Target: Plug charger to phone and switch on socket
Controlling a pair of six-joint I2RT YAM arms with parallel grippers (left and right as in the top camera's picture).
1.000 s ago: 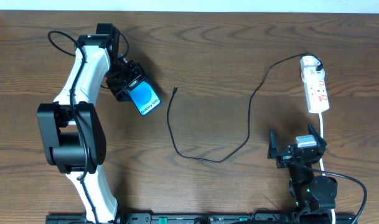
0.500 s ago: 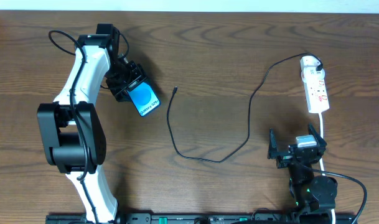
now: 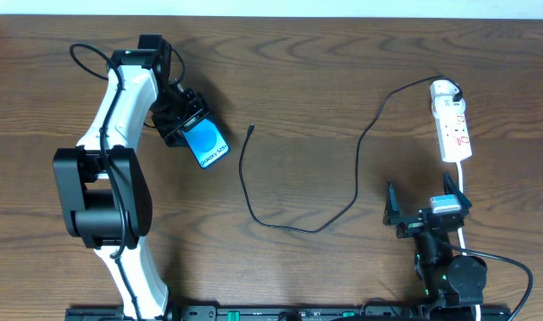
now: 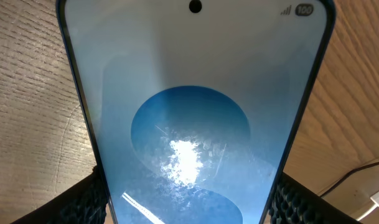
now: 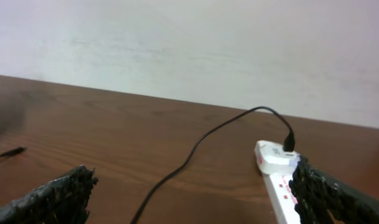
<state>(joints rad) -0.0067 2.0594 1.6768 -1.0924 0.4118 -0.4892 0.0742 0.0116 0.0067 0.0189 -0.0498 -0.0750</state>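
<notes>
Right tool point(image 3: 425, 201), jaws apart, shifted slightly, just nearside of socket point(image 3: 451, 125) | left tool point(image 3: 189, 127) clamped on phone point(image 3: 206, 143), barely nudged, well left of socket | charger tip point(image 3: 253, 129) loose on tabletop point(image 3: 324, 71), left of socket: plugging not begun.

Heads up: your left wrist cam only catches the upper part of the phone point(image 4: 189, 124), with the bottom chopped off. From overhead, its upper end is buried under the left gripper point(image 3: 183, 119). The socket point(image 3: 452, 125) switch is too tiny to read there. In the right wrist view the strip runs off the bottom, partly behind one finger point(image 5: 329, 196) of the right gripper point(image 5: 189, 180).
</notes>
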